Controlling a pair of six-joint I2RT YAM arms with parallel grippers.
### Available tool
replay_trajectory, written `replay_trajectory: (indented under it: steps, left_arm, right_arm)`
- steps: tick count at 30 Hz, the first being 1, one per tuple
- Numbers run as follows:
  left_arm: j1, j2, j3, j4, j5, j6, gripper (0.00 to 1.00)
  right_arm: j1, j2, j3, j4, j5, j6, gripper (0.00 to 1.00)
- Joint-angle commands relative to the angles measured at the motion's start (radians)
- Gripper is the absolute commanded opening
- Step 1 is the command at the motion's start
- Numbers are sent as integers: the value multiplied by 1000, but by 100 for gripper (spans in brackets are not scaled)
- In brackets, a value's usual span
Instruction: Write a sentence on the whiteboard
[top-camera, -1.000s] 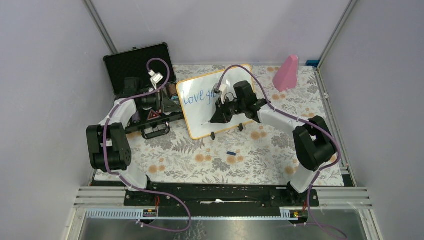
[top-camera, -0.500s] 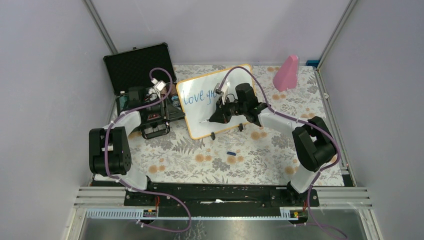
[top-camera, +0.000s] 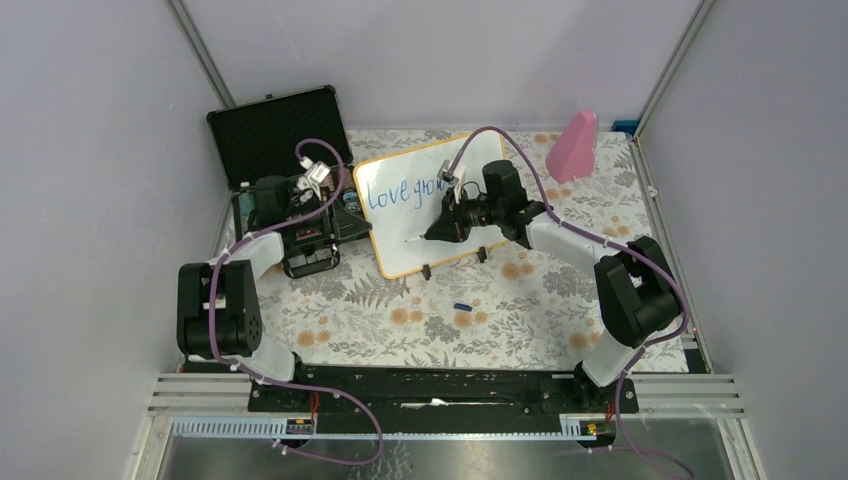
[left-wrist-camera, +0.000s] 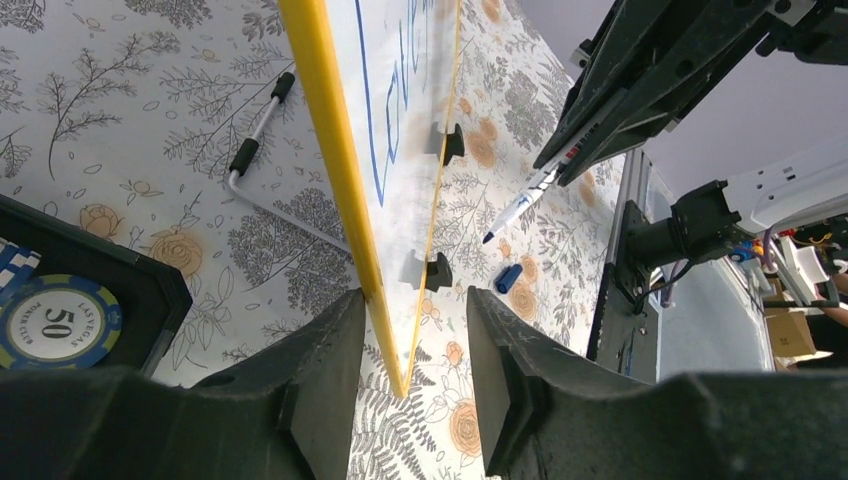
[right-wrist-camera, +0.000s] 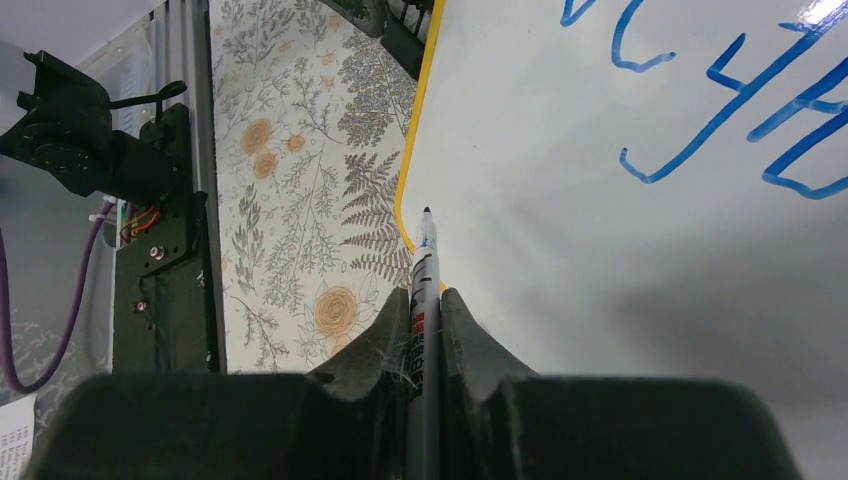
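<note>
A whiteboard (top-camera: 392, 255) is being propped at a slant at the centre of the top view, on a floral worktop (top-camera: 520, 310). The sentence (top-camera: 405, 191) is being read as "Love grow" along its upper edge, where half a second earlier only "Love gr" was being shown beside the arm. The right end effector (top-camera: 440, 230) is being held almost still, shut tight on a marker (right-wrist-camera: 424, 270) whose tip is being aimed at the blank lower left of the board; contact cannot be told. The first line is judged nearly done. The left end effector (left-wrist-camera: 412, 330), beside the black case (top-camera: 270, 125), is being held apart astride the board's yellow rim.
</note>
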Motion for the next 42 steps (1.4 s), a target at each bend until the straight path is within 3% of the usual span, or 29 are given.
replay_trajectory:
  steps: [1, 4, 10, 14, 24, 42]
  left_arm:
    - [-1, 19, -15, 222, 18, -111, 42]
    - [-10, 45, 2, 233, 14, -117, 37]
    - [-20, 87, 54, 225, -13, -108, 13]
    - [-20, 113, 90, 130, -14, -31, 1]
    - [-20, 102, 112, 14, -24, 85, 0]
    - [-20, 101, 116, -1, -24, 93, 0]
  right_arm:
    - [1, -31, 27, 24, -28, -15, 0]
    - [1, -22, 34, 28, -15, -25, 0]
    - [1, -5, 44, 28, -20, -28, 0]
    - [1, -3, 43, 26, -8, -35, 0]
    - [1, 14, 31, 51, 111, -47, 0]
    - [8, 55, 66, 33, 177, -68, 0]
